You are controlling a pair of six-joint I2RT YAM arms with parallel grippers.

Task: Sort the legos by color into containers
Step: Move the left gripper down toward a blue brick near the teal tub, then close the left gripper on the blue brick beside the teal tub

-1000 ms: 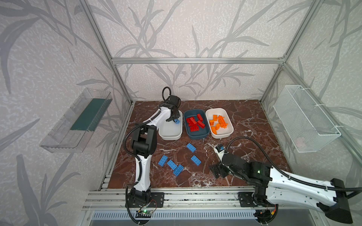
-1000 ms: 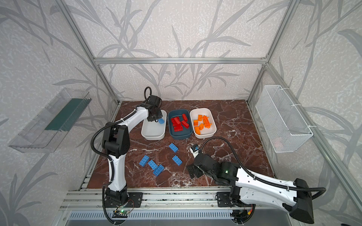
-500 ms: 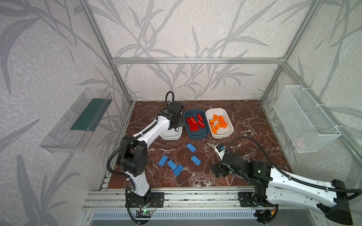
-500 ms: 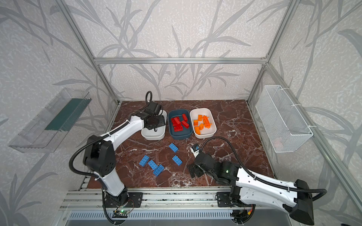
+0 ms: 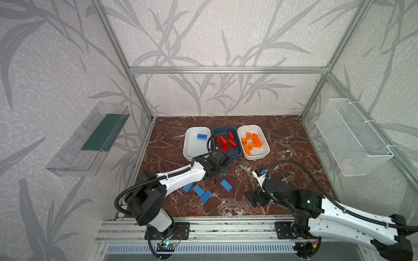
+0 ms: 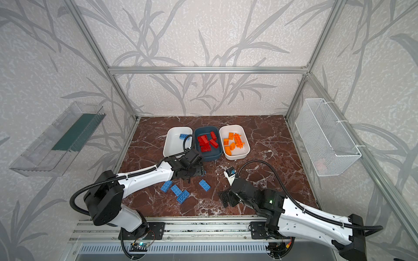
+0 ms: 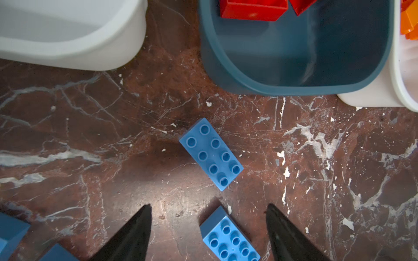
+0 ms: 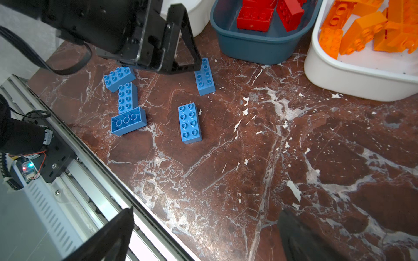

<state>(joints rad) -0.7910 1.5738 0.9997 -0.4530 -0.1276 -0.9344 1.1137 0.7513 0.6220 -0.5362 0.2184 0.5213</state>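
Near the table's (image 5: 282, 144) front edge we found the right claw (image 5: 255, 199) spread wide and empty. Beyond it, five blue bricks (image 8: 190, 123) lay loose on the table, and the left claw (image 7: 208, 206) hung open and empty over them. Toward the far edge, a white tub (image 5: 192, 149) held one blue brick (image 5: 202, 136), the teal tub (image 5: 222, 130) held the red bricks (image 5: 227, 143), and the second white tub (image 5: 253, 129) held the orange bricks (image 5: 252, 142).
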